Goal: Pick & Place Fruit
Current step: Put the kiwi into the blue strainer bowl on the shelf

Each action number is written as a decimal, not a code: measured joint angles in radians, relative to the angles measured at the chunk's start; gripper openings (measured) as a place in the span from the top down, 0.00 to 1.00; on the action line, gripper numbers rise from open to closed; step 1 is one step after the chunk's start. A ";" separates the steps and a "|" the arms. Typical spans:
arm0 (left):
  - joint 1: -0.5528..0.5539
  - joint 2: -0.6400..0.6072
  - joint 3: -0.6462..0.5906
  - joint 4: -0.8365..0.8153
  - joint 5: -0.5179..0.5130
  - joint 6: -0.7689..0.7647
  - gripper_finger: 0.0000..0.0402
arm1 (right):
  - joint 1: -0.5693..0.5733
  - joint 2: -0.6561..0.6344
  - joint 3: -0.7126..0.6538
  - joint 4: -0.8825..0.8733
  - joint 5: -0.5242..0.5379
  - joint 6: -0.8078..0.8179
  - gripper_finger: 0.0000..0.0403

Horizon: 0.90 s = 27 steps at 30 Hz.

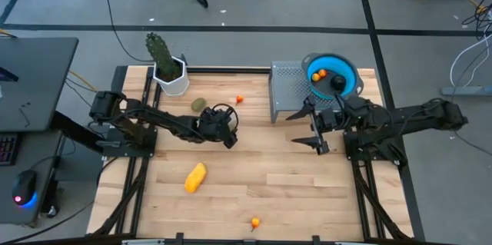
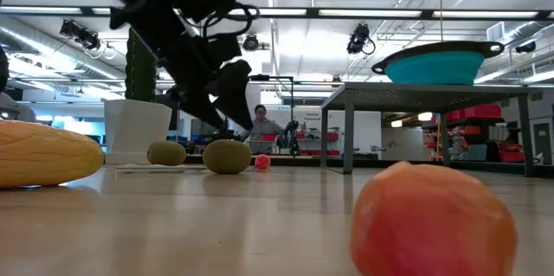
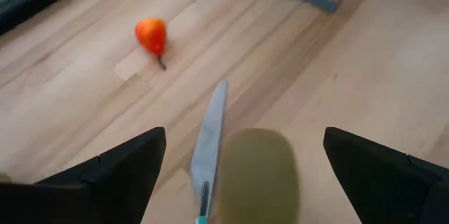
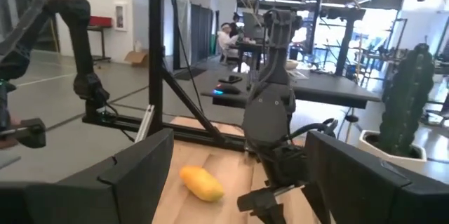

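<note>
The left gripper (image 1: pixel 224 126) hangs over the middle of the tabletop (image 1: pixel 292 176), jaws spread wide and holding nothing. In the left wrist view an olive-green oval fruit (image 3: pixel 257 171) lies right below, between its fingers (image 3: pixel 116 175), touching the blade of a silver knife (image 3: pixel 208 140); a small orange fruit (image 3: pixel 151 34) lies farther off on the wood. A second olive-green oval (image 1: pixel 198 104) lies to the left, near the white pot of the cactus (image 1: pixel 161 57) at the far left.

The yellow oblong fruit (image 1: pixel 195 177) lies on the near left part of the tabletop, well apart from both arms. Another tiny orange piece (image 1: pixel 254 221) sits at the near edge.

The right gripper (image 1: pixel 316 128) hovers right of centre, jaws released and empty, just near of a grey mesh stand (image 1: pixel 286 91). On that stand's right end rests a blue bowl (image 1: pixel 350 84) holding orange pieces (image 1: pixel 318 75) and a dark round fruit (image 1: pixel 337 83).
</note>
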 joint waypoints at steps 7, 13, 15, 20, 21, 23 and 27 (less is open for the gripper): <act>-0.006 0.000 -0.068 0.115 0.027 -0.034 0.00 | 0.028 0.036 0.000 0.044 0.005 0.000 0.17; -0.006 0.000 -0.100 0.162 0.038 -0.020 0.00 | 0.029 0.052 0.000 0.057 0.005 -0.007 0.17; -0.006 0.000 -0.119 0.188 0.037 0.006 0.00 | 0.029 0.052 0.000 0.067 0.005 -0.019 0.17; -0.006 0.000 -0.164 0.220 0.036 0.041 0.00 | 0.029 0.052 0.000 0.076 0.005 -0.043 0.17; -0.005 0.000 -0.170 0.226 0.036 0.042 0.00 | 0.029 0.052 0.000 0.075 0.005 -0.048 0.17; -0.005 0.000 -0.181 0.258 0.035 0.057 0.00 | 0.029 0.052 0.000 0.072 0.005 -0.059 0.17; -0.006 0.000 -0.207 0.348 0.037 0.086 0.00 | 0.029 0.052 0.000 0.072 0.005 -0.062 0.17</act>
